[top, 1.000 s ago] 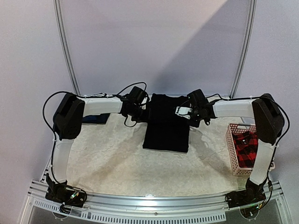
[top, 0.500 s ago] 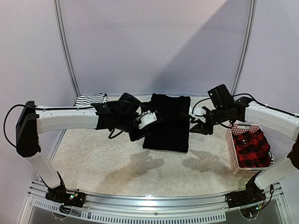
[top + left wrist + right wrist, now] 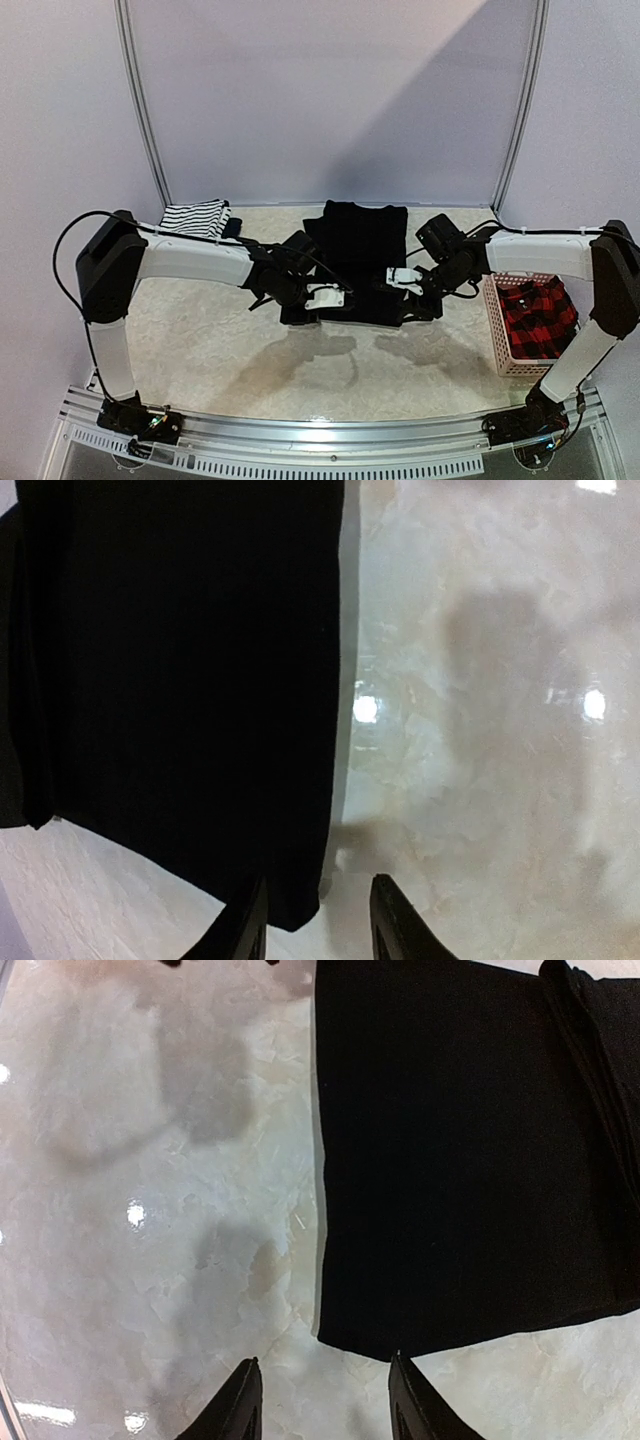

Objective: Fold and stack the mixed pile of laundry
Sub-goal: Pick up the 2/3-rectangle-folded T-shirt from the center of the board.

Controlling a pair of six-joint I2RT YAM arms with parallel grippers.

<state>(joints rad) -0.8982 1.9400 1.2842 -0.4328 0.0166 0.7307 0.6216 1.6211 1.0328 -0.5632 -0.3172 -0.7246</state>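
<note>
Top external view has the large black shirt [image 3: 355, 240] folded flat at the middle-back of the table [image 3: 200, 330], with both arms reaching in at its near edge. The left gripper [image 3: 315, 925] has its fingers apart around one near corner, nothing pinched. The right gripper [image 3: 325, 1400] is spread too, just short of the other corner. The striped tank top [image 3: 195, 217] sits back left, and the plaid shirt [image 3: 535, 320] is in the pink basket [image 3: 497, 330].
</note>
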